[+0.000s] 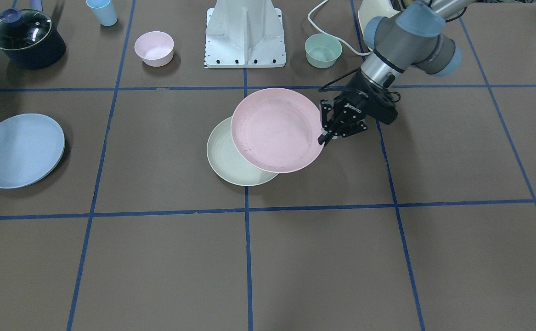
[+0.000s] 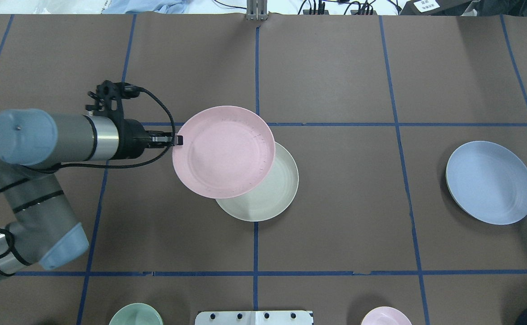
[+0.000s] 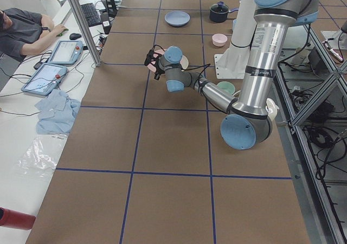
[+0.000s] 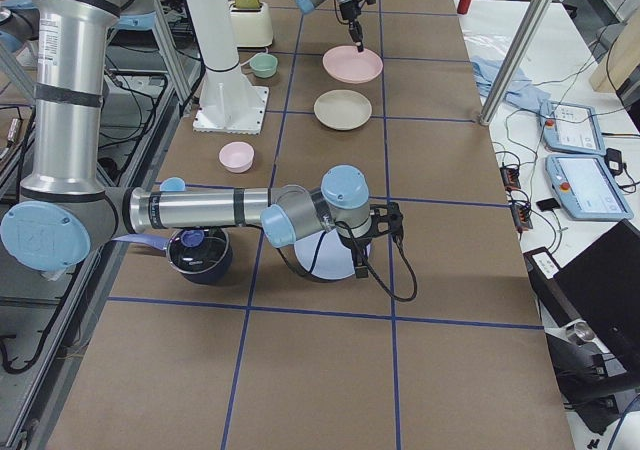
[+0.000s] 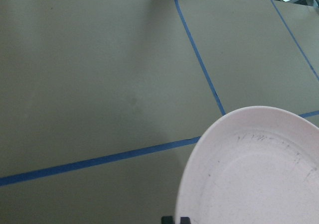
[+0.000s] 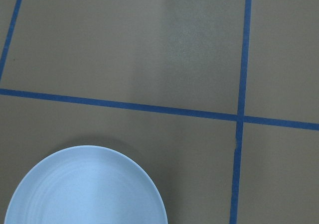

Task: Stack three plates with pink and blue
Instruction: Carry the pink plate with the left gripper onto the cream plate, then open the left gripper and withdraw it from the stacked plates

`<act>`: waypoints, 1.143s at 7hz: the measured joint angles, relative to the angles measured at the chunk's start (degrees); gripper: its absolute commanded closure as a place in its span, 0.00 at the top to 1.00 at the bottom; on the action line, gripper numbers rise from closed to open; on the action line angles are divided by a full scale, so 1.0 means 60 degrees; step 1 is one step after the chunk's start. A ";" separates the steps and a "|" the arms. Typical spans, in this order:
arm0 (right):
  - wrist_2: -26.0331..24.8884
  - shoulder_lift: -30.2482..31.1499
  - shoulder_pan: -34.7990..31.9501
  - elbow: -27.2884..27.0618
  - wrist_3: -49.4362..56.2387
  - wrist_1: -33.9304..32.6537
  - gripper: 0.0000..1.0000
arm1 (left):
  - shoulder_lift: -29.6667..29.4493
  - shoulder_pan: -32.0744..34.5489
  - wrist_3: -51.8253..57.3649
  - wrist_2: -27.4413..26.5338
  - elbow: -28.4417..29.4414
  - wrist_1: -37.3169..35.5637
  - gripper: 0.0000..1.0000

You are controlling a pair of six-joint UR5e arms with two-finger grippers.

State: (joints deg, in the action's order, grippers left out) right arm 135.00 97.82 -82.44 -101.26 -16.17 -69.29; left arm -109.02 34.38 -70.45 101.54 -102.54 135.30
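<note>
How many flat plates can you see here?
3: the pink plate, gripped at its rim by the left tool, partly over the cream plate mid-table; the blue plate toward the robot's right.

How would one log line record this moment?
left end effector: grips pink plate rim | below: cream-green plate, offset | blue plate: apart, unstacked

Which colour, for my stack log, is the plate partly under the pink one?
Pale cream-green plate, clearest in the overhead view.

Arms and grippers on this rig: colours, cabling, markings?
The left arm and right arm are silver-grey tubes with light blue joint caps. The left gripper is black with white lettering and a looping black cable. The right gripper looks black too, with a cable alongside.
</note>
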 measured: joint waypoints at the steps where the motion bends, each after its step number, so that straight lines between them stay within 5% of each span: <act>1: 0.0000 0.0000 0.0000 0.0006 0.0000 -0.0005 1.00 | -0.0326 -0.0455 -0.0401 -0.0529 0.0309 -0.0118 0.00; 3: -0.0003 0.0000 0.0000 0.0012 0.0000 -0.0008 1.00 | -0.0784 -0.0925 -0.0771 -0.1276 0.1033 -0.0175 0.00; 4: -0.0009 0.0000 0.0000 0.0007 0.0000 -0.0006 1.00 | -0.0857 -0.1021 -0.0809 -0.1418 0.1179 -0.0179 0.13; 6: -0.0014 0.0000 0.0000 0.0002 0.0000 -0.0005 1.00 | -0.0876 -0.1278 -0.0787 -0.1619 0.1247 -0.0181 0.48; 8: -0.0018 -0.0010 0.0000 0.0001 0.0000 -0.0008 1.00 | -0.0863 -0.1511 -0.0716 -0.1693 0.1254 -0.0181 1.00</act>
State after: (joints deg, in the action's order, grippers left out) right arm 134.89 97.76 -82.44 -101.25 -16.17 -69.34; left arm -114.20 25.31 -74.75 91.38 -95.02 134.21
